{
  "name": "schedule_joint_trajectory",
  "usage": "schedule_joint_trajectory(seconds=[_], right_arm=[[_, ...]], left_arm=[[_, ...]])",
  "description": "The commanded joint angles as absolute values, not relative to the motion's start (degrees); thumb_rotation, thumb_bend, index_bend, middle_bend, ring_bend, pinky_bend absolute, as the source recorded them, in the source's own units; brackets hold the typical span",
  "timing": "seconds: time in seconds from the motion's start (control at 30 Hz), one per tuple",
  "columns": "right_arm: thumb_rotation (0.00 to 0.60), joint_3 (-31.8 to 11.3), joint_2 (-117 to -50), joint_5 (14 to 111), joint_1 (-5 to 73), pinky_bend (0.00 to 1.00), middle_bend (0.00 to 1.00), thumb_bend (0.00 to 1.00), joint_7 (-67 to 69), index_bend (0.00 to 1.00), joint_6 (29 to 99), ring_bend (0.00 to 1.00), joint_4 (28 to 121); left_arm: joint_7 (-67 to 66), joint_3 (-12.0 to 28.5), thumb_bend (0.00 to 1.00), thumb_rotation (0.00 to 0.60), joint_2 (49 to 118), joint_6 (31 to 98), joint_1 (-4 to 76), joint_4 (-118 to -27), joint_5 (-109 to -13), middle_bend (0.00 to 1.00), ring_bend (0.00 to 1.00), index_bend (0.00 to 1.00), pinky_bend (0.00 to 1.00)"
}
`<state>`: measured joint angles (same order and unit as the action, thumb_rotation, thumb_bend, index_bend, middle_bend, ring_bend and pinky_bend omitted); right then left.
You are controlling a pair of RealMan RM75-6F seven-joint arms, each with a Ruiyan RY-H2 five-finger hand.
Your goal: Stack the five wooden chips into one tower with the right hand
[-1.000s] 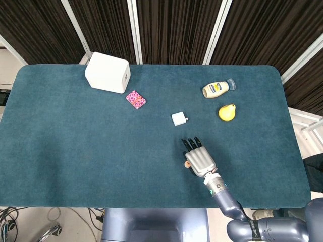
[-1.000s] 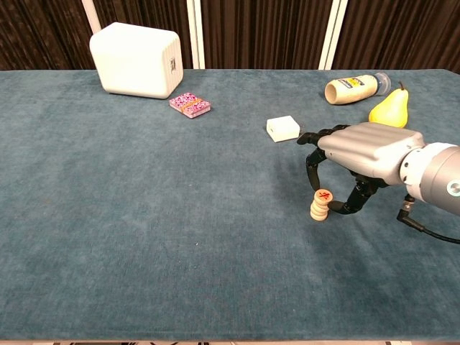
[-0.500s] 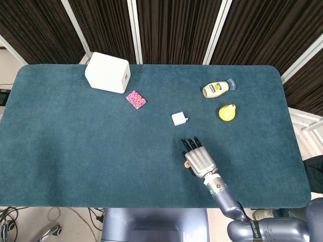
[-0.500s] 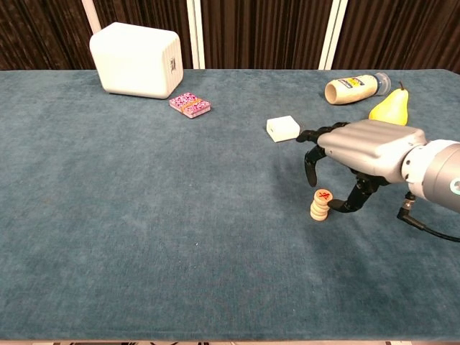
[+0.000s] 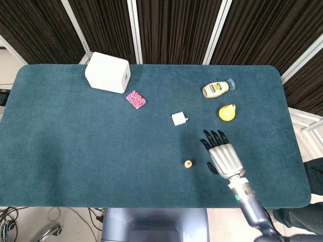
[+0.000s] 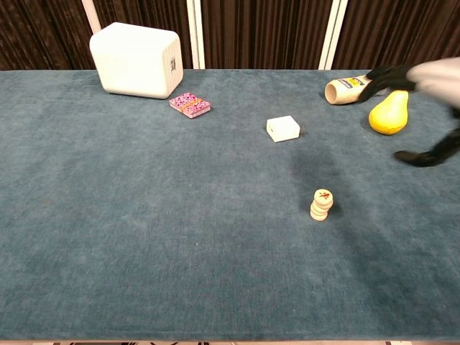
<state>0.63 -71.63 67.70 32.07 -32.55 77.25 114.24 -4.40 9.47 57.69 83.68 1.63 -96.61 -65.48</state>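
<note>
head view overhead, chest view low and nearer, sharing table [image 5: 75,151]

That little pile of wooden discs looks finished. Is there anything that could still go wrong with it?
Possibly. The chip tower looks slightly uneven in the chest view, its discs not perfectly lined up, so a nudge could topple it. The right hand, open and holding nothing, hangs just to the tower's right, and a sideways swing might clip it. The pear and the mayonnaise bottle lie just beyond the fingers and could be bumped.
</note>
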Motion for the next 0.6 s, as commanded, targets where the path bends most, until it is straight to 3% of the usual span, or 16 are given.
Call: schedule_joint_trajectory(seconds=[0.03,0.13,0.3,0.6], right_arm=[[0.600,8.70,-64.26,84.15,21.82,0.00,0.00,0.36,-21.09,0.16,87.36,0.00,113.71],[0.600,10.93,-64.30,89.98,17.16,0.00,0.00,0.36,-17.21,0.15,93.06,0.00,108.98],[0.600,10.86,-66.98,92.85,11.34,0.00,0.00,0.36,-14.62,0.15,99.88,0.00,101.35],[0.600,8.31,-67.76,91.90,8.21,0.00,0.00,0.36,-12.70,0.15,100.46,0.00,96.40]], left_arm=[[-4.68,9.33,0.09,0.600,57.81,83.75,1.69,-96.78,-65.73,0.00,0.00,0.00,0.07],[-5.00,9.18,0.09,0.600,57.90,83.96,1.73,-96.89,-66.18,0.00,0.00,0.00,0.07],[-4.81,9.09,0.09,0.600,57.94,84.12,1.67,-96.87,-66.51,0.00,0.00,0.00,0.07],[-4.69,8.98,0.09,0.600,57.97,84.13,1.70,-96.75,-66.90,0.00,0.00,0.00,0.07]])
